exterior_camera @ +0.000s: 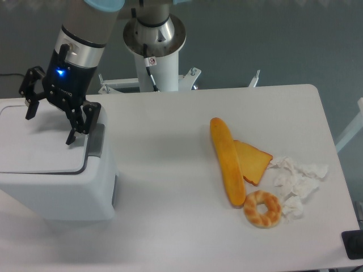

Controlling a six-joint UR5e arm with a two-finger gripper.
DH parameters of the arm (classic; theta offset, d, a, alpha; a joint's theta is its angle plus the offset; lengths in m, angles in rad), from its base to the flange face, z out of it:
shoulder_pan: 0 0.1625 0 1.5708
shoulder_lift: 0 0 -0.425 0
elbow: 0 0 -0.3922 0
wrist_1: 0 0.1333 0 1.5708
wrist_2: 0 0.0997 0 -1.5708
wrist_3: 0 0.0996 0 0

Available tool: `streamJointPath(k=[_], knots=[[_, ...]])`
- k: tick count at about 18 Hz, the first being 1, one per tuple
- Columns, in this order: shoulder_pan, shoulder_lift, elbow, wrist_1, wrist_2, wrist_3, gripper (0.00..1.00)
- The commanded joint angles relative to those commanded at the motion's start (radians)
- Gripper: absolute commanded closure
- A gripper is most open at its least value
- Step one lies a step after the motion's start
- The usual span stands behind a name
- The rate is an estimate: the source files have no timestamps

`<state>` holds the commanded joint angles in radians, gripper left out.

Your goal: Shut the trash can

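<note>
above trash can (54, 181) w/ lid (39, 141) flat, gripper (49, 126) spread wide, holding nothing.

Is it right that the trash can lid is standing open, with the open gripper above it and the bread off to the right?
Not quite: the lid lies flat and shut on the trash can, as the camera view shows. The open gripper is above it, and the bread lies to the right.

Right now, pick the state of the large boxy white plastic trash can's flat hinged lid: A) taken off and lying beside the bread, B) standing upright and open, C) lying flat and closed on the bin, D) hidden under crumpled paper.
C: the flat white lid lies level on top of the trash can, with the open gripper above it.
</note>
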<state>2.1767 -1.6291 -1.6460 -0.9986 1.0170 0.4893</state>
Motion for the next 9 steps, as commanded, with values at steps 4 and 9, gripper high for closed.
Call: streamJointPath(k=[4,9], knots=[[0.002,0.000,-0.005,-0.002,0.000,0.000,0.00],[0.009,0.002,-0.006,0.000,0.000,0.003,0.00]])
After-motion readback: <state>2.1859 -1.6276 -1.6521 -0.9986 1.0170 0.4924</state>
